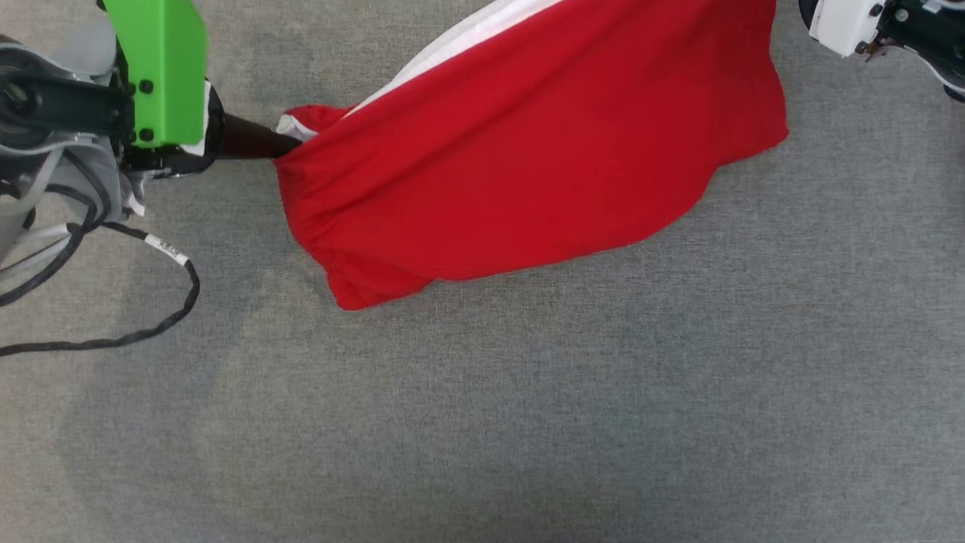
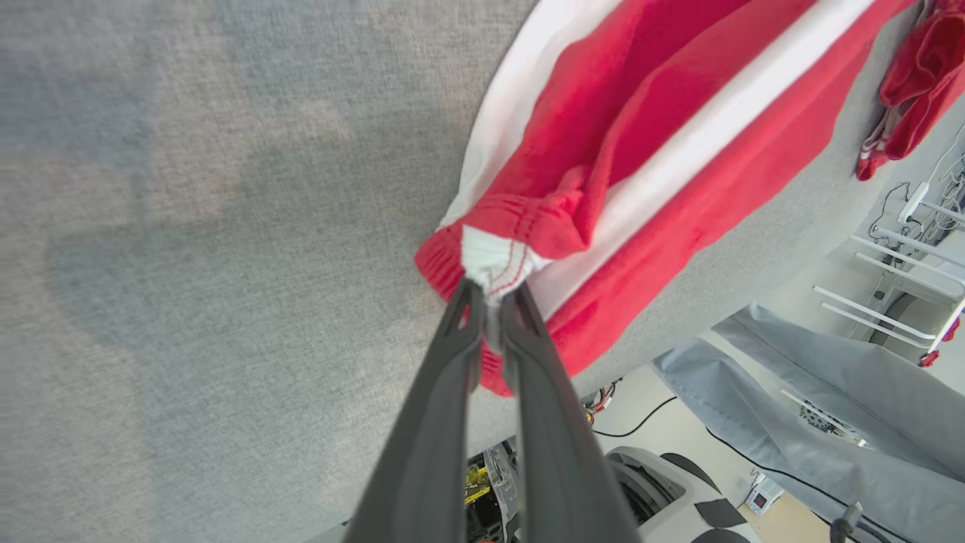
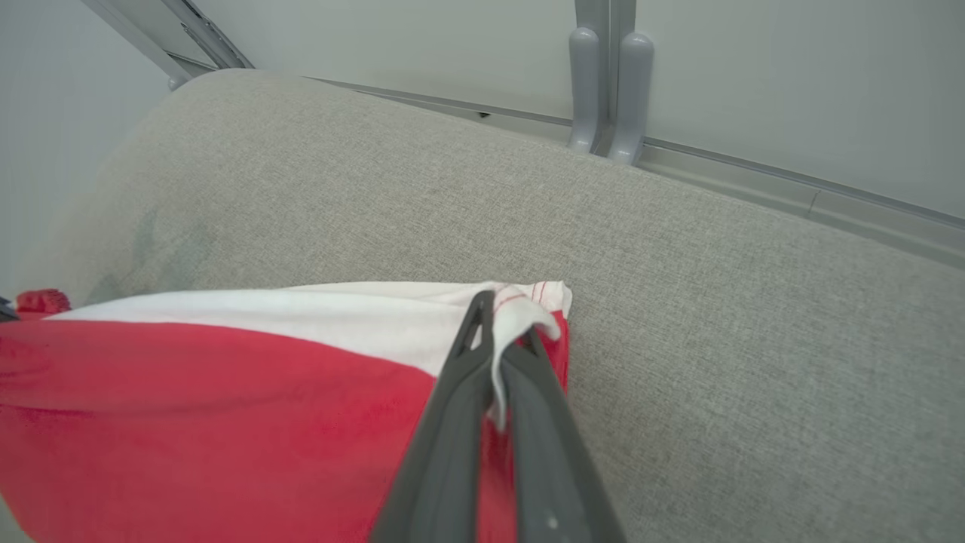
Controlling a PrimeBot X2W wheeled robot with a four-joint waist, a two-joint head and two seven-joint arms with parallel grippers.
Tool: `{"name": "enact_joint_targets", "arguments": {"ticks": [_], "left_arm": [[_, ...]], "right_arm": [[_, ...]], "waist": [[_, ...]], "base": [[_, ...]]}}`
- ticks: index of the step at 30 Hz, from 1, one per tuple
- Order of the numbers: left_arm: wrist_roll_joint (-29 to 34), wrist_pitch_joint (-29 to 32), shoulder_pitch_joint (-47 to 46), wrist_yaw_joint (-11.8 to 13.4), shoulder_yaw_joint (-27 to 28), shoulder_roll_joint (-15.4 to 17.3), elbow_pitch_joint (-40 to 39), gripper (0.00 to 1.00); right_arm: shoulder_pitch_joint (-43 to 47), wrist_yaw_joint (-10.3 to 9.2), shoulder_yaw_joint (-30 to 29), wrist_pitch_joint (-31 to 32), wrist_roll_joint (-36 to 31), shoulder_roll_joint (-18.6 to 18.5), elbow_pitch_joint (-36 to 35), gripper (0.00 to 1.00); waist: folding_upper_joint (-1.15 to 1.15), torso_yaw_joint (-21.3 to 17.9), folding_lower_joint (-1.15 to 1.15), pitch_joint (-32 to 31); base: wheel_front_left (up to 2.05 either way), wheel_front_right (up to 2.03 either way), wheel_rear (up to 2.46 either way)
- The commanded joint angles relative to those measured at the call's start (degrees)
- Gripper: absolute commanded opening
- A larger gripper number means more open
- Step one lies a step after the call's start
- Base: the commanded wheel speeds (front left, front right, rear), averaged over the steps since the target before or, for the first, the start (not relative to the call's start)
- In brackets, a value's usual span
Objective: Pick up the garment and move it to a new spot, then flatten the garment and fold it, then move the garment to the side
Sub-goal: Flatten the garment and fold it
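- One red garment (image 1: 528, 151), seen in all three views.
- Two white stripes on it in the left wrist view, one (image 2: 505, 105) along its edge and one (image 2: 716, 128) further across.
- Two grippers, the left gripper (image 2: 491, 294) and the right gripper (image 3: 503, 324); each has jaws of two long dark fingers, four fingers in all.
- One grey fabric surface (image 1: 528, 422).
- One green block (image 1: 162, 68) on the left arm.
- One loose black cable (image 1: 151, 324) by that arm.
- One second red cloth (image 2: 912, 83), lying near the far edge of the surface.
- One blue-grey cloth (image 2: 829, 392) below the surface's edge.
- Two grey upright posts (image 3: 607, 90) side by side behind the surface.
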Motion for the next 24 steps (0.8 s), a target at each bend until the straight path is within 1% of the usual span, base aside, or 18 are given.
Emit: {"name": "enact_joint_targets", "arguments": {"ticks": [1,4,7,8,9,10,12,14,18,20,23,24], "left_arm": [[0.9,0.3,-1.0,0.4,0.2,-0.1,0.4,0.00],[1.0,0.5,-1.5,0.6,0.0,-0.5,0.5,0.00],[1.3,-0.1,-1.7,0.0,-0.1,-0.9,1.0,0.00],[1.5,-0.2,-1.8,-0.1,-0.2,-1.1,1.2,0.21],[1.6,-0.4,-1.9,-0.2,-0.2,-1.4,1.3,0.59],[1.6,-0.6,-1.8,-0.5,-0.2,-1.6,1.4,1.00],[1.5,-0.7,-1.9,-0.7,-0.2,-2.0,1.8,1.00],[1.6,-0.7,-2.0,-1.0,-0.1,-2.1,2.1,1.00],[1.2,-1.8,-2.1,-2.0,0.8,-2.1,2.9,1.00],[1.9,-2.4,-2.2,-2.6,1.0,-1.6,3.3,1.00],[2.3,-4.6,-2.0,-3.3,2.0,-1.5,4.1,1.00],[2.4,-6.2,-1.6,-3.9,2.8,-1.6,4.4,1.00]], "right_arm": [[-0.9,-0.08,0.8,0.3,0.2,0.3,1.2,0.00],[-2.1,-0.07,2.4,1.1,0.7,1.6,3.7,0.00],[-2.9,-0.07,3.8,0.6,0.3,2.5,5.5,0.00],[-3.2,-0.07,4.2,0.1,0.1,2.9,6.1,0.13],[-3.3,-0.07,4.5,-0.4,0.0,3.3,6.5,0.27],[-3.4,-0.07,4.8,-0.8,0.2,3.6,6.9,0.33],[-3.5,-0.07,5.3,-2.0,0.4,4.0,7.5,0.44],[-3.6,-0.07,5.7,-3.8,0.4,4.3,7.9,1.00],[-3.7,-0.07,6.4,-9.4,-0.8,4.8,7.8,1.00],[-3.7,-0.07,6.7,-13.2,-1.7,4.7,7.5,1.00],[-2.4,-0.07,7.2,-19.1,-2.5,4.7,7.7,1.00],[-1.7,-0.07,7.3,-21.2,-2.5,4.7,8.0,1.00]], "waist": [[0.00,0.8,-0.01,2.2],[0.00,1.1,-0.01,3.3],[0.00,1.4,-0.01,4.0],[0.00,1.5,-0.01,4.1],[0.00,1.6,-0.01,4.2],[0.00,1.6,-0.01,4.2],[0.00,1.7,-0.01,4.2],[0.00,1.8,-0.01,3.8],[0.00,1.7,-0.01,2.3],[0.00,1.6,-0.01,1.2],[0.00,1.5,-0.01,-0.6],[0.00,1.4,-0.01,-1.4]], "base": [[0.00,0.00,0.00],[0.00,0.00,0.00],[0.00,0.00,0.00],[0.00,0.00,0.00],[0.00,0.00,0.00],[0.00,0.00,0.00],[0.00,0.00,0.00],[0.00,0.00,0.00],[0.00,0.00,0.00],[0.00,0.00,0.00],[0.00,0.00,0.00],[0.00,0.00,0.00]]}}
